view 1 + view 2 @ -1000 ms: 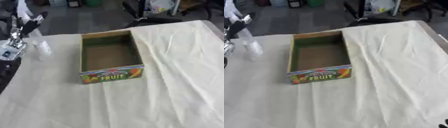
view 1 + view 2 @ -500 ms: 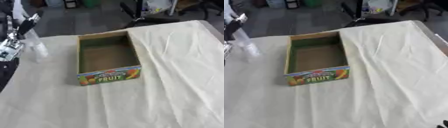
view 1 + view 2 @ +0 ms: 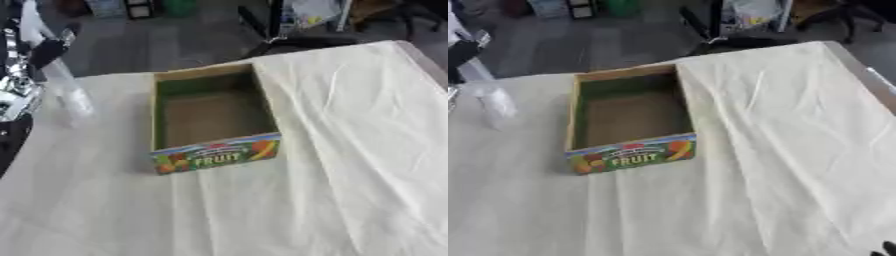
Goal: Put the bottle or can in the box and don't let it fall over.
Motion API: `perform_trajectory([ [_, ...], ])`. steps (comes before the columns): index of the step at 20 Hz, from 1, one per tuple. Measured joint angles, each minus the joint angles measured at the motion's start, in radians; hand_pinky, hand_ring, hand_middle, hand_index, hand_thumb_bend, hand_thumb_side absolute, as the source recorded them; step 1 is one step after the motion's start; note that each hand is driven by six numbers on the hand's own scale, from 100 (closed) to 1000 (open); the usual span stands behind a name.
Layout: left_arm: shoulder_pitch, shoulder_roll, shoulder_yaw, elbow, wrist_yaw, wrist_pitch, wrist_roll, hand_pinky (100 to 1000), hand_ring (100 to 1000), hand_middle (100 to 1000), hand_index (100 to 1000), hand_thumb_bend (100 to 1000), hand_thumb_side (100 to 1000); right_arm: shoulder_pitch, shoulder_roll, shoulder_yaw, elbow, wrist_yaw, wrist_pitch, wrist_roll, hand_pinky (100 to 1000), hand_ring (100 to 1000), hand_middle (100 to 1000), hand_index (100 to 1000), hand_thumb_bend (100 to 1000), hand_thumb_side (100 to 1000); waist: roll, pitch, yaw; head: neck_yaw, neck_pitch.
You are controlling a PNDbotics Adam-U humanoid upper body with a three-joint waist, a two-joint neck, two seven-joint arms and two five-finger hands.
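Observation:
A clear plastic bottle point(image 3: 72, 98) stands upright on the cloth-covered table, to the left of the box. The box point(image 3: 213, 117) is an open cardboard carton with a green inner wall and a "FRUIT" label on its near end; nothing lies inside it. My left hand point(image 3: 38, 54), black and silver, comes in at the upper left, just above and left of the bottle. Blur hides whether it touches the bottle. Only a dark tip of my right hand point(image 3: 888, 248) shows, in the lower right corner of the right eye view.
A cream cloth point(image 3: 350, 150) with creases covers the table, whose right edge point(image 3: 866, 75) runs diagonally at the upper right. Beyond the far edge are a grey floor and chair legs point(image 3: 276, 30).
The whole picture has shifted a little, so the camera moved. The left hand sits slightly higher beside the bottle. Box and bottle keep their places.

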Motion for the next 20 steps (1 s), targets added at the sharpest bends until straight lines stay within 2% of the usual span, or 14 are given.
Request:
perform_trajectory([
  [3,0.000,0.000,0.001,0.000,0.005,-0.002,0.000,854,864,499,788,437,100,0.000,0.000,0.000,0.000,0.001,-0.001,0.001,775,1000,1000,1000,100,471,0.000,0.001,-0.001,0.000,0.000],
  [4,0.000,0.000,0.002,0.000,0.007,-0.003,0.000,848,847,482,772,365,100,0.000,0.000,0.000,0.000,0.001,-0.001,0.001,775,1000,1000,1000,100,470,0.000,0.001,-0.001,0.000,0.000],
  [9,0.000,0.001,0.002,-0.001,0.019,-0.018,0.006,807,761,387,681,114,100,0.000,0.004,0.000,0.000,0.002,-0.001,0.001,775,1000,1000,1000,100,470,0.000,0.002,-0.002,0.000,0.000],
  [12,-0.001,0.001,0.002,-0.007,0.023,-0.030,0.006,753,684,308,606,100,100,0.000,0.007,0.000,0.000,0.004,-0.001,0.001,775,1000,1000,1000,100,470,0.000,0.003,-0.003,0.000,-0.003],
  [13,-0.001,0.001,0.002,-0.009,0.023,-0.034,0.003,753,684,308,606,100,100,0.000,0.007,0.000,0.000,0.004,-0.001,0.001,775,1000,1000,1000,100,470,0.000,0.003,-0.003,0.000,-0.003],
  [14,-0.001,0.001,0.002,-0.010,0.023,-0.037,-0.001,712,622,250,554,100,100,0.000,0.007,0.000,0.000,0.004,-0.001,0.001,775,1000,1000,1000,100,470,0.000,0.003,-0.003,0.000,-0.003],
  [20,-0.001,0.001,0.001,-0.013,0.022,-0.042,-0.015,677,550,166,488,100,100,0.000,0.007,0.000,0.000,0.004,-0.001,0.001,775,1000,1000,1000,100,470,0.000,0.003,-0.003,-0.001,-0.004],
])
